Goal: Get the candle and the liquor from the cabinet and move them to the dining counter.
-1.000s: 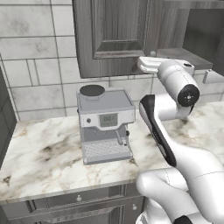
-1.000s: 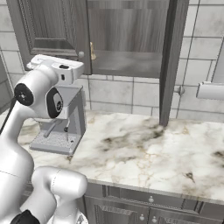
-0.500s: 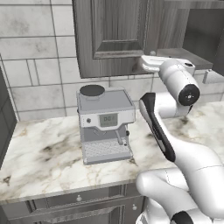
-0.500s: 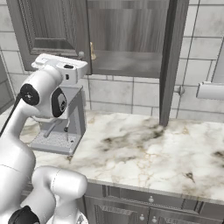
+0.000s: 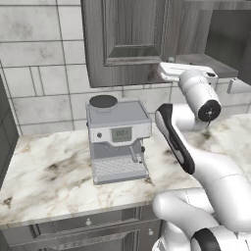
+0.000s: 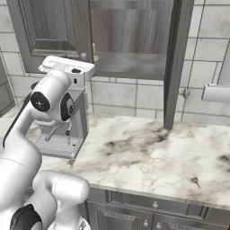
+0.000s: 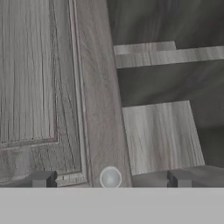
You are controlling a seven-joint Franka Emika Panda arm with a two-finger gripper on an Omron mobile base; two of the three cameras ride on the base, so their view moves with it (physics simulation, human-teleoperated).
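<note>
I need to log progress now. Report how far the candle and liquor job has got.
Done: the cabinet's right door stands open, showing the shelf. In hand: nothing is held; the open hand sits in front of the closed left door, its knob between the fingertips. Left: a small tan thing, perhaps the candle, shows at the shelf's left edge; the liquor I cannot make out. Neither has been fetched.

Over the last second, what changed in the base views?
Very little. The arm drifted slightly to the right in the right base view. The claw is open in front of the cabinet with nothing in it, the round knob between its tips. The cabinet's right door stayed open; the coffee machine and counter did not move.
</note>
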